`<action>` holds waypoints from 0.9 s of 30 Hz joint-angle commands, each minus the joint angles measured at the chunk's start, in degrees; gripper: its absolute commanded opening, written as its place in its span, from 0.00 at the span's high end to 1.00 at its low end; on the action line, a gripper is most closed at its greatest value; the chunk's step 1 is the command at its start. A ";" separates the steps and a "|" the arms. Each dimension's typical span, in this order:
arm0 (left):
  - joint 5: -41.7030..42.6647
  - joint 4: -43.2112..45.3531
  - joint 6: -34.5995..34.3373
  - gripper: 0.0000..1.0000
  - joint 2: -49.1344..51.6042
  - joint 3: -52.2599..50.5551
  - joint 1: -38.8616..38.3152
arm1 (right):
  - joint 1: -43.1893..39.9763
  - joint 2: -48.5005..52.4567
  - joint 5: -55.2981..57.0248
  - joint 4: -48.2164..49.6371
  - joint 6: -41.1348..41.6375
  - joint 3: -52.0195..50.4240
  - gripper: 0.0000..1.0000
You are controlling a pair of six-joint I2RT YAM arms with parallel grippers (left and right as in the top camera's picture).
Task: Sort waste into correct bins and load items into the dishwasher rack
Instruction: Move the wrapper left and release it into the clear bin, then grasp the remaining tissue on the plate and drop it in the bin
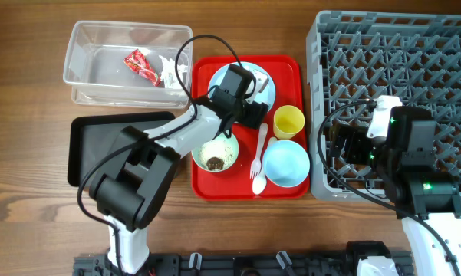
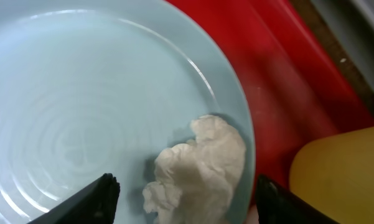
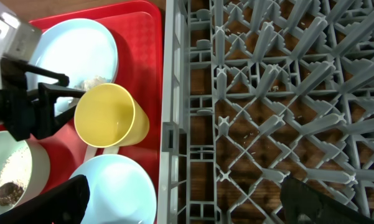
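Note:
A crumpled white tissue (image 2: 199, 168) lies on the light blue plate (image 2: 81, 93) at the back of the red tray (image 1: 288, 69). My left gripper (image 2: 183, 199) is open, its fingers either side of the tissue, low over the plate (image 1: 267, 90). The red wrapper (image 1: 140, 65) and another tissue (image 1: 171, 69) lie in the clear tub (image 1: 92, 46). The pale green bowl (image 1: 226, 149) holds crumbs and a brown lump (image 1: 215, 162). My right gripper (image 3: 187, 199) is open and empty over the left edge of the grey rack (image 1: 399, 46).
The yellow cup (image 1: 288, 121), light blue bowl (image 1: 286, 162) and white plastic cutlery (image 1: 258, 161) sit on the red tray. The black tray (image 1: 92, 153) lies left of it, under my left arm. The rack (image 3: 286, 93) holds nothing.

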 commanded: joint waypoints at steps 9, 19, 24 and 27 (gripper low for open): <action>-4.17 -0.33 1.07 0.96 0.70 -0.13 0.15 | 0.22 0.11 0.52 -0.33 -0.04 1.40 0.00; -9.05 -3.63 0.63 0.96 -14.71 -0.13 5.38 | 0.22 0.11 0.55 -0.28 -0.09 1.40 0.00; -9.05 -4.09 -1.07 0.96 -20.98 -0.13 13.46 | 0.22 0.11 0.52 -0.31 -0.04 1.40 0.00; -9.03 -4.39 -1.07 0.94 -21.18 -0.15 18.58 | 0.22 0.11 0.55 -0.28 -0.07 1.40 0.00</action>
